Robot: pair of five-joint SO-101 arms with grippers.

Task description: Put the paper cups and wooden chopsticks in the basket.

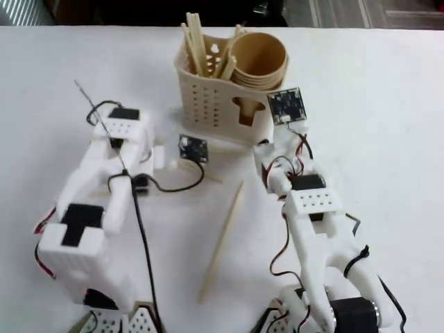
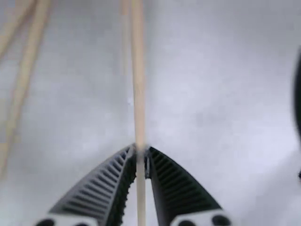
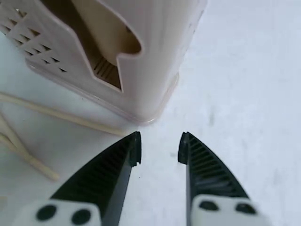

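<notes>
Where the white table reaches its far middle, a pale perforated basket stands upright.

Contents of basket:
- a nested stack of tan paper cups, mouths up, on the right arm's side; the cup wall also shows through the basket's handle cut-out in the right wrist view.
- a bundle of wooden chopsticks standing on end on the other side, tips above the rim.

Outside the basket:
- one loose chopstick lying flat on the table between the two arms, touching neither.
- further chopsticks on the table just beside the basket's foot.

Left claw: low over the table, fingers clamped on a single chopstick, which runs straight out ahead between them. More pale sticks lie near it.

Right claw: fingers apart, holding nothing, tips near the basket's lower corner but not touching it.
</notes>
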